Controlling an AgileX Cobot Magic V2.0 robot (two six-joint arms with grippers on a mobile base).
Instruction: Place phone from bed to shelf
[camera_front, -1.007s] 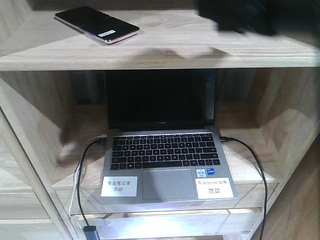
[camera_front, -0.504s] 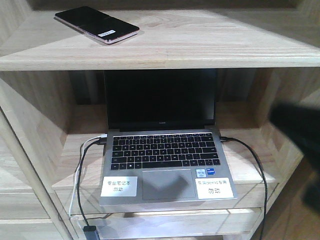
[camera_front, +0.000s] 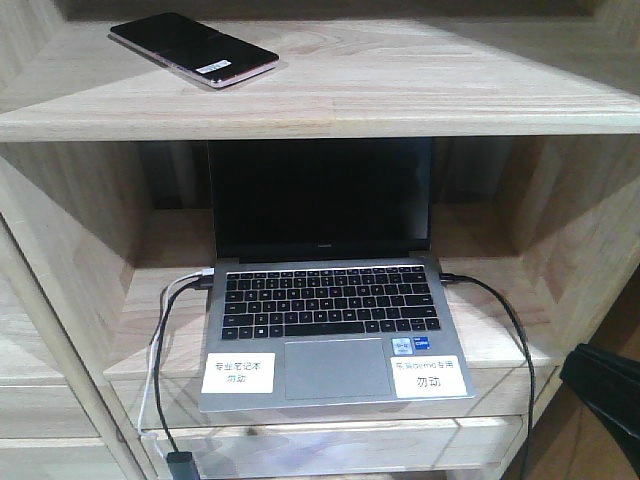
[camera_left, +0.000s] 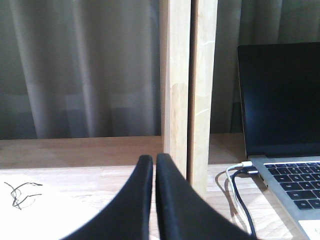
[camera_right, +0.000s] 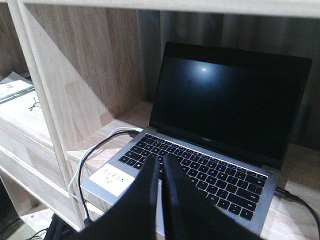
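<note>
Pale, grainy wood fills my front camera: the shelf (camera_front: 420, 95) is built of thick boards, and the phone (camera_front: 193, 49) lies flat on its top board near the left back corner, untouched. It is glossy black with a pinkish metal edge and a small white sticker whose print I cannot read. One board down sits an open grey laptop (camera_front: 330, 300), screen dark, with two white labels on the palm rest carrying Chinese characters, a small blue sticker above the right one, and a tiny logo under the screen too small to read. Black and white cables (camera_front: 165, 330) plug into its left side, a black one into its right. Something dark shows at the bottom right corner, but I can't identify it.

From the left wrist, the left gripper (camera_left: 154, 162) shows smooth black curved fingers pressed together, holding nothing, in front of a pale upright post with grey curtain folds behind.

From the right wrist, the right gripper (camera_right: 161, 167) is likewise clenched and empty, with the laptop beyond it.
</note>
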